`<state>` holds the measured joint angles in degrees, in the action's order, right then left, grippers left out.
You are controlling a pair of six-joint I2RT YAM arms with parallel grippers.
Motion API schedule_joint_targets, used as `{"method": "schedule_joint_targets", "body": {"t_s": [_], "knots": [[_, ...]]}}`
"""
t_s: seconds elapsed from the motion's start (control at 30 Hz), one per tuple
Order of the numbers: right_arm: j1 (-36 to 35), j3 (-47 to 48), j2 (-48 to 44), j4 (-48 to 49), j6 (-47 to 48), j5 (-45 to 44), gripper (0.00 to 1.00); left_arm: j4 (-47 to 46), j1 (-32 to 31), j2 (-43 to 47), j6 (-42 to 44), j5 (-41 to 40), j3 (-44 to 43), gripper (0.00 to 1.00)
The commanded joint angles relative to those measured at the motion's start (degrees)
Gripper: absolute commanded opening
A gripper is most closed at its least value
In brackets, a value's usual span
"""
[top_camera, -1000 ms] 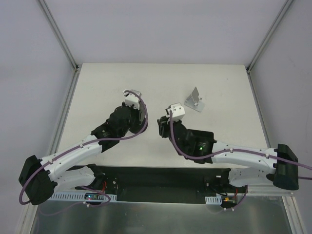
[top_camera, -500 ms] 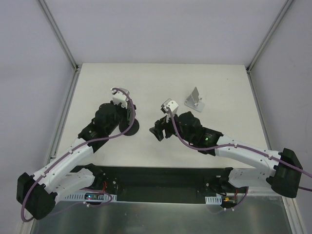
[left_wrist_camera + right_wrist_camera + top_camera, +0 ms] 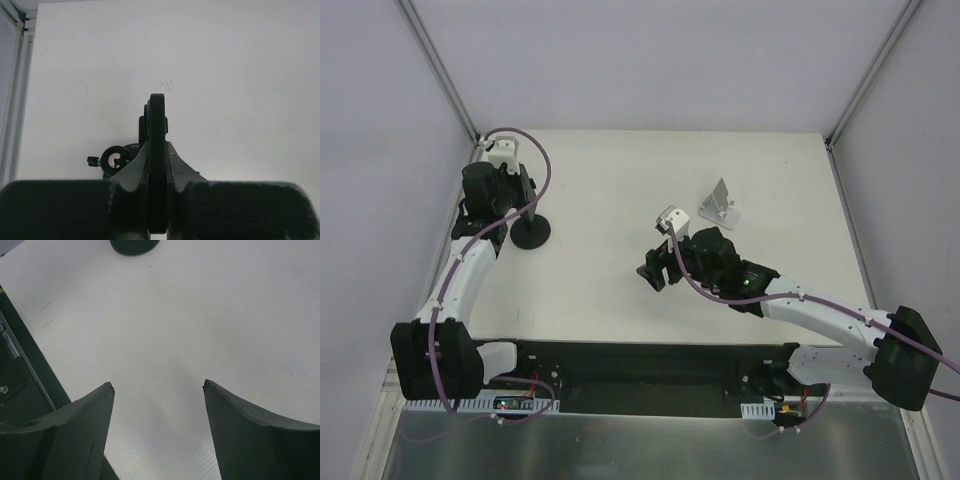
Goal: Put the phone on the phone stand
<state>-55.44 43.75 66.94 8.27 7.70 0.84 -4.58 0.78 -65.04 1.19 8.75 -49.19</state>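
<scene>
The left pincer [image 3: 157,150] is clamped on a thin black upright part, seen edge-on in its wrist view, with a finger pressed to each side. That part belongs to a black round-based holder [image 3: 531,232]. Just beyond the fingers, on the left of the clamped part, a small ring [image 3: 115,160] and a tiny knob [image 3: 91,161] stick out from the holder. From above, the holder's dark disc base lies just beside the pincer, near the left edge of the pale surface [image 3: 620,170] and close to the far-left corner. I cannot tell whether the disc touches the surface or sits slightly raised.

The right pincer [image 3: 158,385] has its jaws wide apart with only bare surface between them. It hangs well above the middle of the surface, pointing toward the left side. The holder's round base shows at the top edge of the right wrist view, well apart from the fingertips.

The silver phone stand [image 3: 720,205] sits on the surface beyond the right pincer, toward the far right. Its angled plate is raised, and it is not touching either arm. It is well apart from the black holder, which is on the opposite side.
</scene>
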Motion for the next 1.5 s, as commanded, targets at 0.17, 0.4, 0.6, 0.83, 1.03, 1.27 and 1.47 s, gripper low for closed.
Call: {"method": "schedule_joint_targets", "body": {"t_s": [0.17,0.4,0.6,0.83,1.03,1.27,1.47], "knots": [[3.84,-1.12,-0.31,2.36,2.66,6.01,0.75,-10.80,9.59,-14.32,10.23,14.09,-18.37,0.00],[4.90,-1.21,-0.84,1.40,3.45,7.16,0.76,-6.25,13.37,-23.81,16.73,17.96,-28.32,0.00],[5.34,-0.86,-0.49,0.61,3.98,6.98,0.76,-5.18,15.40,-27.51,17.44,21.22,-31.58,0.00],[5.34,-1.12,-0.58,0.60,3.98,7.33,0.76,-5.18,15.66,-28.39,16.92,21.04,-30.97,0.01],[5.43,-1.21,-0.67,0.60,4.07,7.33,0.76,-5.18,16.10,-28.40,11.38,17.54,-30.36,0.46],[5.52,-1.91,-1.46,1.13,3.90,7.60,0.77,-10.71,17.68,-23.04,4.26,14.19,-24.90,0.80],[6.04,-2.88,-1.81,2.62,3.28,8.65,0.77,-4.93,18.03,-24.87,6.19,14.10,-27.62,0.72]]}}
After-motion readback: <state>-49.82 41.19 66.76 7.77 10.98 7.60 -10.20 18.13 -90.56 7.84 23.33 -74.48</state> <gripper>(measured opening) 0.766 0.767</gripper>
